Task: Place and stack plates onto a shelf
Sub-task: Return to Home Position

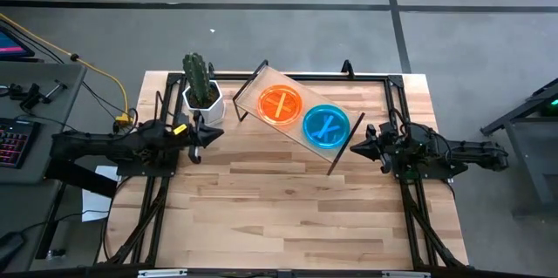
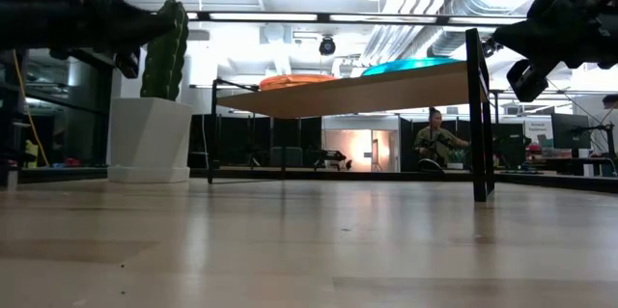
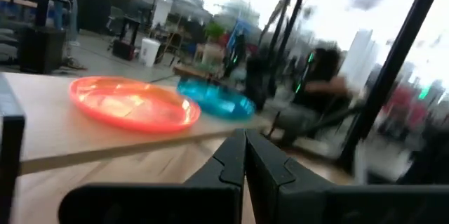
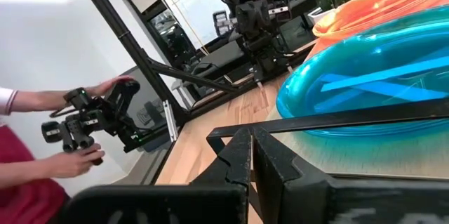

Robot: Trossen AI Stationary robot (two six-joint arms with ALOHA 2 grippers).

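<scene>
A light-wood shelf (image 1: 301, 125) on black wire legs stands slanted on the far half of the table. On it rest an orange-red stack of plates (image 1: 281, 105) and, to its right, a teal-blue stack (image 1: 325, 127); how many plates each holds I cannot tell. Both stacks also show in the left wrist view, orange (image 3: 133, 104) and teal (image 3: 214, 97), and in the right wrist view, teal (image 4: 365, 87) and orange (image 4: 379, 3). My left gripper (image 1: 216, 133) hovers shut left of the shelf. My right gripper (image 1: 353, 147) hovers shut just off the shelf's right end.
A cactus in a white pot (image 1: 201, 93) stands at the far left, beside the shelf's left end. A black frame (image 1: 366, 76) rims the table's far side. The near half of the tabletop (image 1: 288, 217) is bare wood. A person's hands (image 4: 84, 122) hold a device beyond the table.
</scene>
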